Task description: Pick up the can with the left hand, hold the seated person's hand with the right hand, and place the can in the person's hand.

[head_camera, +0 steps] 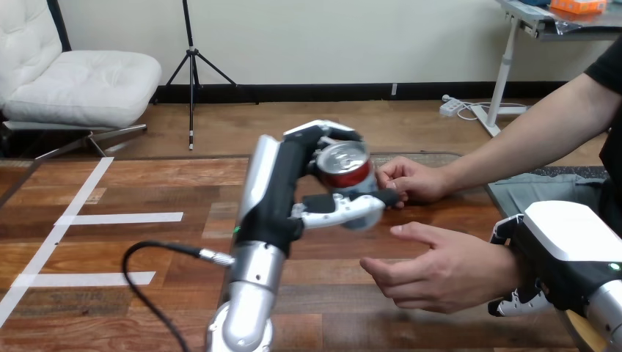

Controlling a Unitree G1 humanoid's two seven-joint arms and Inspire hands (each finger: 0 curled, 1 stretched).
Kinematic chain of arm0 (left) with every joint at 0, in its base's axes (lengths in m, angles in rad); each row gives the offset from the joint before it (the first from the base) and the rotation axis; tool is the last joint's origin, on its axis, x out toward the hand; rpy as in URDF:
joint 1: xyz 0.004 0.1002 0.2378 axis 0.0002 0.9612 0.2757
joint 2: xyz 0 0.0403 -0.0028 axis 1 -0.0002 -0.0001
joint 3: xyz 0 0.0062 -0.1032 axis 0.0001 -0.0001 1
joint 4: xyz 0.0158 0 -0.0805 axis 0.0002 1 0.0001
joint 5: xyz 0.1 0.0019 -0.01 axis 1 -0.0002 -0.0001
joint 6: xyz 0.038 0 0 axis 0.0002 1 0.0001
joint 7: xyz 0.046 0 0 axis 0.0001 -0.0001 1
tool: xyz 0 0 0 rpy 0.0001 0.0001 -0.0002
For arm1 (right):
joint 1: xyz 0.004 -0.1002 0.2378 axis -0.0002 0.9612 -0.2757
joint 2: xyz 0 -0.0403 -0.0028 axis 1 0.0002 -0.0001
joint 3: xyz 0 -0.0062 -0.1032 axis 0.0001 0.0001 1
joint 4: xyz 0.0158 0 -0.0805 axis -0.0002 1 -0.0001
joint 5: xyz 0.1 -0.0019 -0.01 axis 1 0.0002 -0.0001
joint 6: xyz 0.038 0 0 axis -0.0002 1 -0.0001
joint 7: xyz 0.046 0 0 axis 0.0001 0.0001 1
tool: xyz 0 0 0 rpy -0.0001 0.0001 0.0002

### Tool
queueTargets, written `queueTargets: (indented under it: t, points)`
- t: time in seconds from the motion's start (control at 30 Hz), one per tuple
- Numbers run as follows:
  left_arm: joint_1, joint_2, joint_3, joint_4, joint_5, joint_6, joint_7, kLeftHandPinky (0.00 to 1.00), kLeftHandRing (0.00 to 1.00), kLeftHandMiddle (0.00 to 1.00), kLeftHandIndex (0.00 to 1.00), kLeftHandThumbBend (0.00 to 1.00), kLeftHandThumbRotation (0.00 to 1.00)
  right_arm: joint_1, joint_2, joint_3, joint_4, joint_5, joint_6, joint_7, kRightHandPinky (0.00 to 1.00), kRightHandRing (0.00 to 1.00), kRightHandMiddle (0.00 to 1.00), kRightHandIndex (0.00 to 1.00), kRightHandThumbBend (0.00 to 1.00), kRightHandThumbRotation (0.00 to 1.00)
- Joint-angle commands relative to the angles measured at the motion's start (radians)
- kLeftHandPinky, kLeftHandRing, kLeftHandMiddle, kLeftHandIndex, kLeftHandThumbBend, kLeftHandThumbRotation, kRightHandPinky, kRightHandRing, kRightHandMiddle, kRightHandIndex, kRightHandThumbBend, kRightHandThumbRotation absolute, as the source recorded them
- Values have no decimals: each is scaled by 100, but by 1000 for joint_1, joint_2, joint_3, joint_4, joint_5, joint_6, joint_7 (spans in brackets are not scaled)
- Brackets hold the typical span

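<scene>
A red and silver can [346, 170] is up off the wooden table [147, 191], tipped so its top faces me. My left hand [293, 183] is shut on it, thumb across its near side and fingers around its far side. The person's nearer hand [440, 270] hovers open just right of and below the can, not touching it. My right hand [557, 257] is at that hand's wrist, with fingers [513, 302] curled under it and the thumb on the near side. The person's other hand [414, 180] rests on the table right behind the can.
White tape lines [121, 218] mark the table's left part. A grey cloth [546, 187] lies at the right edge under the person's forearm. Bare tabletop lies to the left of my left arm.
</scene>
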Motion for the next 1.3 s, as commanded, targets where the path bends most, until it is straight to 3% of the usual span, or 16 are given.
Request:
queueTargets:
  t: [0.0,0.33,0.93,1.03,1.13,1.27]
  points:
    - [-87,-23,-17,28,3,-12,3,41,40,43,54,70,0,-21,20,-15,-34,8,-2,2,35,44,51,52,76,0]
    - [-122,-40,-47,76,8,-19,14,41,40,43,53,72,0,-12,12,-16,-25,1,-52,-27,33,42,49,52,74,0]
    - [-154,-73,-95,133,11,-29,27,46,41,44,53,73,0,-12,35,-13,-41,-24,-29,-8,32,42,50,54,72,0]
    - [-156,-69,-101,157,9,-42,31,46,42,44,54,73,0,-13,37,-14,-48,-24,-19,4,32,42,50,54,71,0]
    - [-171,-52,-94,263,0,-112,51,47,42,44,55,74,0,-13,37,-15,-47,-23,-23,-1,33,42,51,54,71,0]
    - [-172,-57,-98,284,-4,-132,51,48,43,45,56,74,0,-9,42,-22,-51,-18,-31,-15,34,43,51,54,71,0]
